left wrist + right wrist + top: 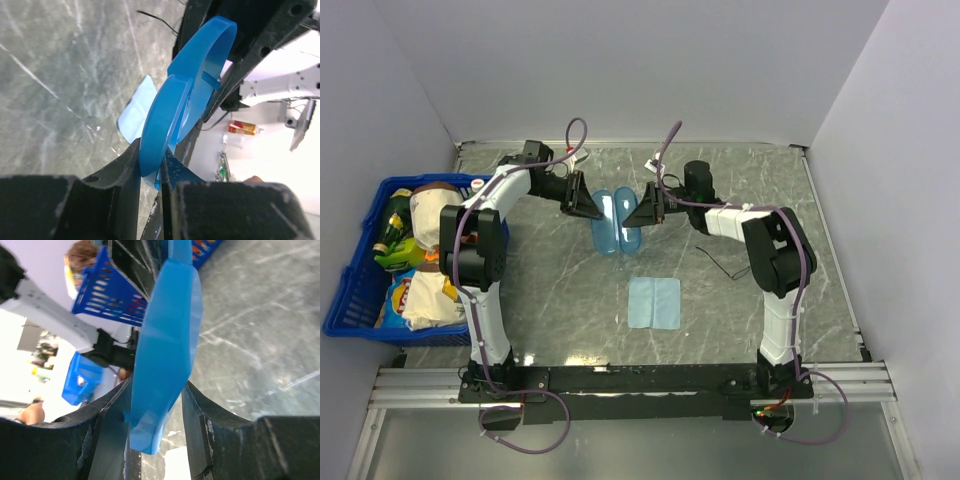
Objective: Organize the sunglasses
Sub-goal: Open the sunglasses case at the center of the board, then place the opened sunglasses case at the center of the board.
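Top external: L gripper point(592, 203) and R gripper point(638, 212) each clamp one half of blue case point(616, 228), held spread open, long axis fore-aft; sunglasses point(724, 268) lie on table point(820, 300) right of case, apart, nearer R arm point(775, 250); frame's axis too faint to tell.

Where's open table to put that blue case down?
Bare marble lies between the cloth and the left arm, and along the back wall. Crowded: the middle, where left gripper and right gripper hold the blue case, and around the sunglasses right of the cloth.
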You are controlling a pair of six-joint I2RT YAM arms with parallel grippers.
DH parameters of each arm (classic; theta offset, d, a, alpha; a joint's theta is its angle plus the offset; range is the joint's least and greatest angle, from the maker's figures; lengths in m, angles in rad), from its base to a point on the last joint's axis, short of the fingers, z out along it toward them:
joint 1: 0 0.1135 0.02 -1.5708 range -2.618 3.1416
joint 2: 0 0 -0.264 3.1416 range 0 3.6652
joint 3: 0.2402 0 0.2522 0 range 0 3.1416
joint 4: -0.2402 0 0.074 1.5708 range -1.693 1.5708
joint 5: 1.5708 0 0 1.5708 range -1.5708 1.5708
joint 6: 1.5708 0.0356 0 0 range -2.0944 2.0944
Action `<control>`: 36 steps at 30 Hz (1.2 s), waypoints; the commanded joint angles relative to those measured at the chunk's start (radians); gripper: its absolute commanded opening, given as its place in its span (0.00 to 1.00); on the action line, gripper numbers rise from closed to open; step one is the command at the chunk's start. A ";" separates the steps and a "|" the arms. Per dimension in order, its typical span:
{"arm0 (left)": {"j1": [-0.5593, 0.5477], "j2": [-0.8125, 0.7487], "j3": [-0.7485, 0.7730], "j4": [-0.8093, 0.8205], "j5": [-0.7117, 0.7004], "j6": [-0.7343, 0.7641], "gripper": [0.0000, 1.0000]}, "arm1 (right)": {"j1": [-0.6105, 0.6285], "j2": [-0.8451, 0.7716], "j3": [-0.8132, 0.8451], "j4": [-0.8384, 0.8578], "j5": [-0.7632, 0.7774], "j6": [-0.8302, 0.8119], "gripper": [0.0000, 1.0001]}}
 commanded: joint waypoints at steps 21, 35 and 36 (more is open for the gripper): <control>-0.018 -0.083 -0.085 0.172 -0.030 -0.162 0.01 | -0.030 -0.073 0.180 -0.588 0.360 -0.430 0.88; 0.031 0.047 -0.053 0.359 -0.281 -0.445 0.08 | -0.011 -0.199 0.210 -0.735 0.861 -0.673 0.95; 0.031 0.056 -0.062 0.377 -0.286 -0.483 0.13 | 0.007 -0.202 0.213 -0.748 0.896 -0.703 0.95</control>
